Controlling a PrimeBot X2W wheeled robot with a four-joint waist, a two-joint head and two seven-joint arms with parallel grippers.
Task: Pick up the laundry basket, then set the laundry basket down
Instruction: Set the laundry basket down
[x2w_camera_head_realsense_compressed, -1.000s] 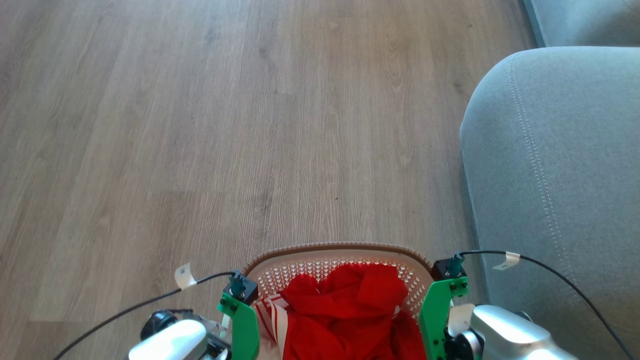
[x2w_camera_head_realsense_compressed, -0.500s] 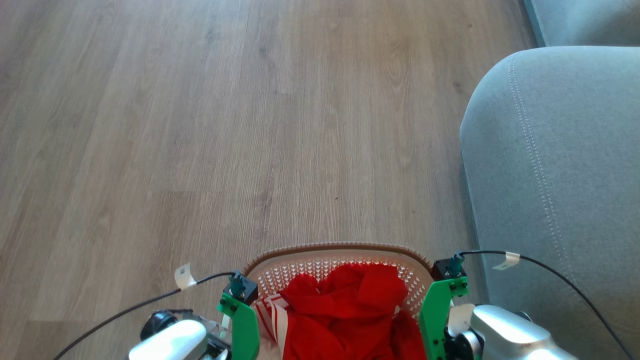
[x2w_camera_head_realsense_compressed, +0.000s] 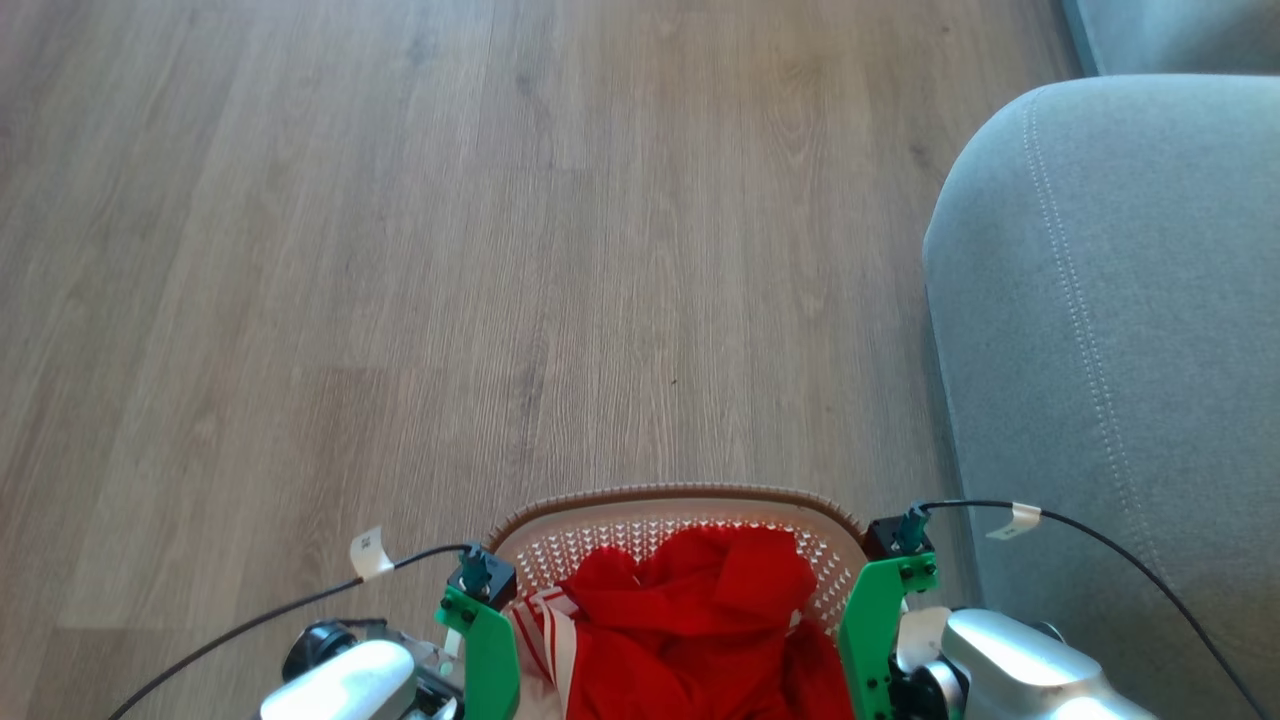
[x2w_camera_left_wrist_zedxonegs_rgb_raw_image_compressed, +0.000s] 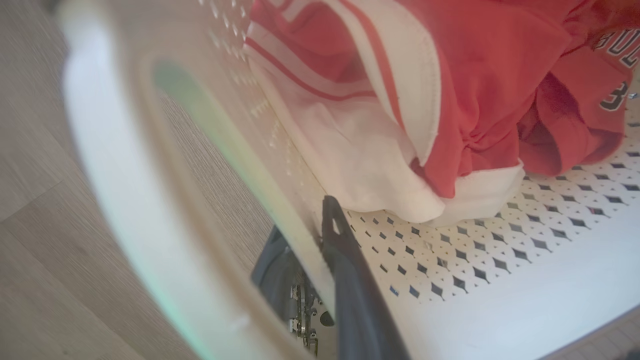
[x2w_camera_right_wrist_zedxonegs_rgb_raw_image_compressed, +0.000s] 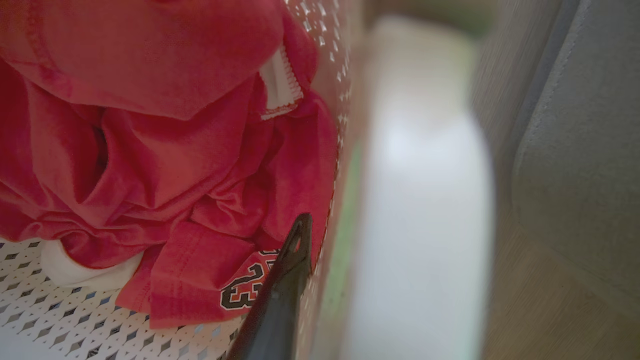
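Pale wood-plank floor (x2w_camera_head_realsense_compressed: 500, 250) lies ahead of both grippers, and a grey sofa arm (x2w_camera_head_realsense_compressed: 1100, 300) stands close outboard of the right one. The laundry basket (x2w_camera_head_realsense_compressed: 680, 497) hangs between the two grippers, and its far rim is just beyond them. A heap of red clothes (x2w_camera_head_realsense_compressed: 700, 620) fills the space between the inner fingers.

The left gripper (x2w_camera_left_wrist_zedxonegs_rgb_raw_image_compressed: 305, 225) is clamped on the basket's side wall, one dark finger inside and the other outside, beneath the white handle (x2w_camera_left_wrist_zedxonegs_rgb_raw_image_compressed: 125, 200). The right gripper (x2w_camera_right_wrist_zedxonegs_rgb_raw_image_compressed: 307, 235) shows one finger lying along the inner wall. Its partner is hidden behind the wall, so I cannot tell whether that side is clamped.

The basket appears to be carried. To do this well:
- Move both arms together at equal height, so the thin walls do not twist or slip out.
- Hold the basket clear of the sofa arm on the right.
- Lower it level onto bare floor, and release only once the base rests there.
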